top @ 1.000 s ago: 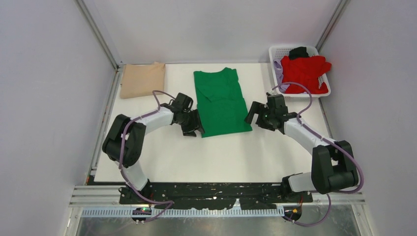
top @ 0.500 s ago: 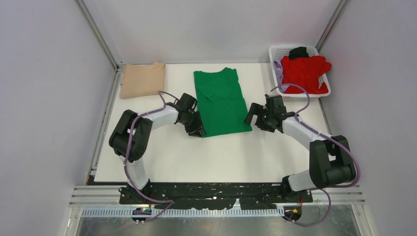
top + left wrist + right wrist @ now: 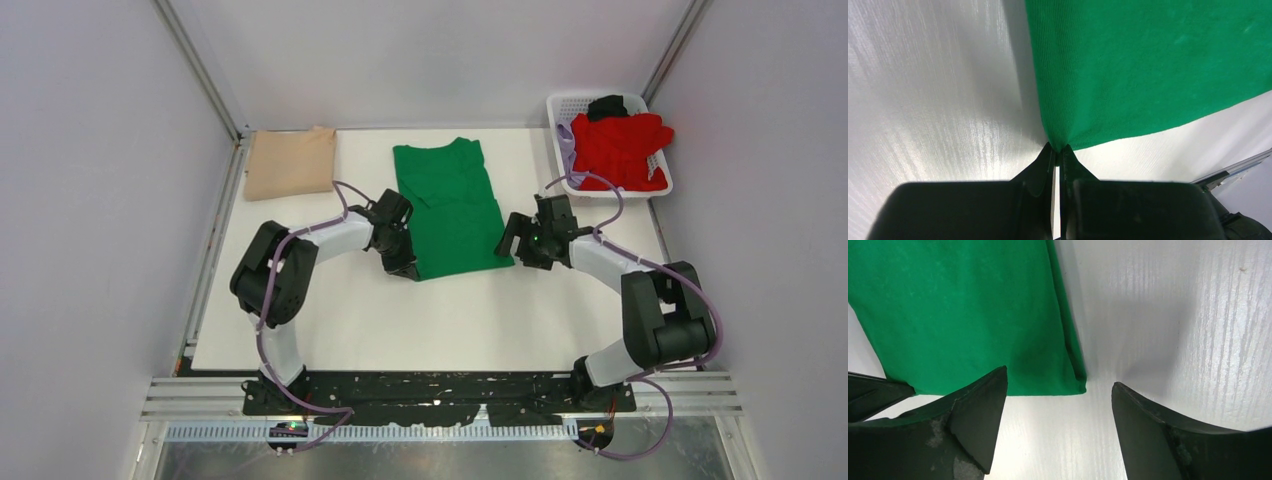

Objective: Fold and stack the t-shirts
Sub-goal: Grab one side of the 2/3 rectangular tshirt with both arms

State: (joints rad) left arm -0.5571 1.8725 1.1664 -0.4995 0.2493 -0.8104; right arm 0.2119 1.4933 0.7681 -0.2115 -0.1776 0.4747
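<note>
Left gripper [image 3: 1057,150]: fingers pressed together, pinching the near-left corner of the green t-shirt [image 3: 450,210]. The cloth puckers to a point right at the tips.

Right gripper [image 3: 1059,379]: fingers spread wide, one on each side of the shirt's near-right corner. The corner lies flat on the table [image 3: 400,320] between them, ungripped.

Count: 2 grippers, 1 at each near corner of the same shirt.

Green t-shirt, count 1: laid flat mid-table, sides folded in to a narrow rectangle. The long axis runs near to far. Collar points to the far edge, hem toward the arm bases. The hem end sits slightly skewed, its right corner a little farther from the bases than its left.

Tan t-shirt [image 3: 290,162], count 1: folded to a compact rectangle at the far-left corner of the table, well apart from the green one.

Basket [image 3: 560,103], count 1: white lattice, at the far-right corner. Red t-shirt [image 3: 620,150], count 1, heaped unfolded over it and spilling past its right rim. Black garment [image 3: 607,106], count 1, at the far end. Lilac garment [image 3: 567,150], count 1, showing at the left side.
</note>
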